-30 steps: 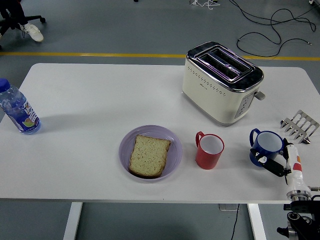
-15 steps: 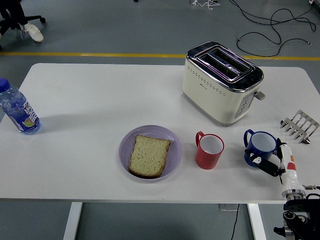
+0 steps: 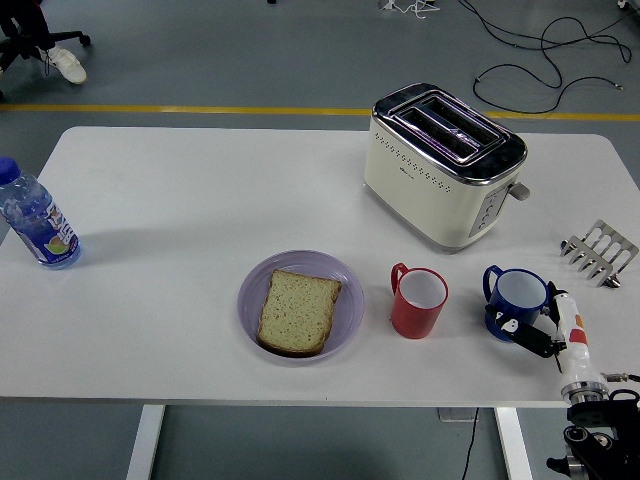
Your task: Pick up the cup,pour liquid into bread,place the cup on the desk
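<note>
Black robot hand (image 3: 530, 335); white finger segment, orange marking

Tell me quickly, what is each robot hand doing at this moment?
Left hand: not in view.
Right hand: fingers closed on the blue cup, at the table's near right.

Toaster (image 3: 443, 162) is our anchor: plate (image 3: 300, 305) with bread (image 3: 297, 311) front-left, two cups (image 3: 419, 301) (image 3: 516, 301) in front, rack (image 3: 599, 252) right, bottle (image 3: 36, 220) far left.
</note>
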